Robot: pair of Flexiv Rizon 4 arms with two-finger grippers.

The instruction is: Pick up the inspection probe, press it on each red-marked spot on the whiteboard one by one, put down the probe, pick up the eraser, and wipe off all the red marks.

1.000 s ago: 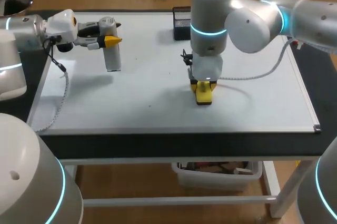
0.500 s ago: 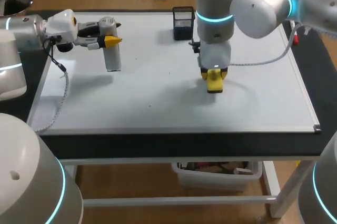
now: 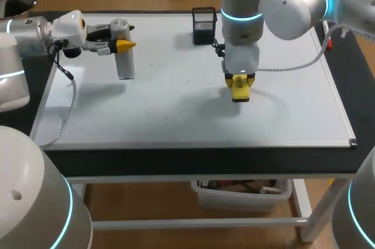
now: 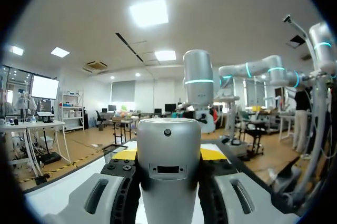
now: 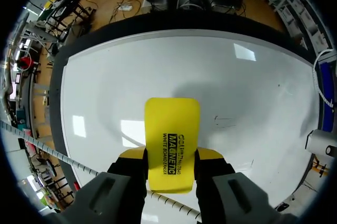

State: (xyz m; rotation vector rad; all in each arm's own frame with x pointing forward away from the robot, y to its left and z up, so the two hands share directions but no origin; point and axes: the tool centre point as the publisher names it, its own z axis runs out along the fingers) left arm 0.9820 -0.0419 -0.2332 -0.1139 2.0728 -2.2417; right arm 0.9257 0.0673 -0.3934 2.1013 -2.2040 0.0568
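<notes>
My left gripper (image 3: 123, 44) hovers over the whiteboard's (image 3: 176, 111) far left part, shut on the inspection probe (image 3: 125, 65), a pale grey cylinder hanging down from its fingers. In the left wrist view the probe (image 4: 168, 166) fills the gap between the yellow tips. My right gripper (image 3: 239, 78) stands above the board's middle, pointing down, shut on the yellow eraser (image 3: 241, 91). In the right wrist view the eraser (image 5: 171, 142) sticks out ahead of the fingers over white board. No red marks show; only faint thin dark traces (image 5: 226, 122) lie beside the eraser.
A black mesh holder (image 3: 203, 24) stands at the board's far edge, just behind my right arm. A small red and white object (image 3: 327, 42) lies on the dark table right of the board. A cable (image 3: 296, 73) from my right arm loops over the board.
My right arm has carried the eraser to the right and a little farther back across the board. The left arm with the probe has stayed still.
</notes>
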